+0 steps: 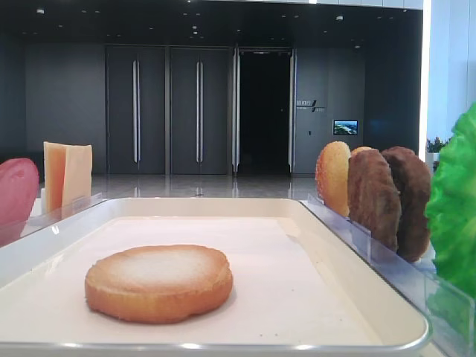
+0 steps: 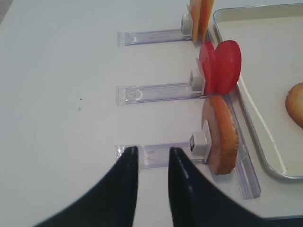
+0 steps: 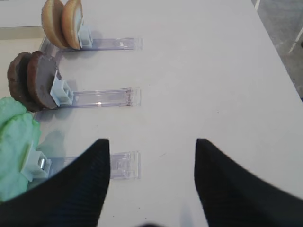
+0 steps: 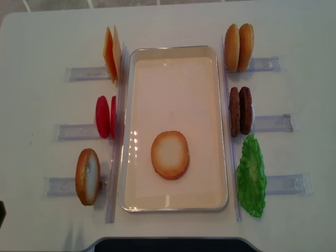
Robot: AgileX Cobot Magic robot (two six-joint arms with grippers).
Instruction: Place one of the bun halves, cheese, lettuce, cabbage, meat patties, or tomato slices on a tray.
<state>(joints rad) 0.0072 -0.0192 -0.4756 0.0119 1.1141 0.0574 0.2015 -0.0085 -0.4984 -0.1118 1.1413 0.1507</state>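
- The room behind was a dark hall with tall grey doors; the work surface was a plain white table [image 4: 173,21].
- The tray [image 4: 173,51] lay in the middle of the overhead view, its long axis running from top to bottom of the frame.
- One bun half [image 4: 170,155] lay flat in the tray's lower part, pale cut face up, slightly oval along the tray's length.
- The other foods stood on edge in clear holders [image 4: 79,73] on both sides, I judged so that my fingers could pinch a thin edge.
- At lower left another bun half [image 4: 87,176] stood upright in its holder, just beside the tray rim.
- My left pincer [image 2: 153,158] hung over that holder's rail, fingers nearly together, gripping nothing.
- My right pincer [image 3: 151,156] hovered with fingers wide apart, empty, near the lettuce [image 3: 16,146] and the meat patties [image 3: 33,81].
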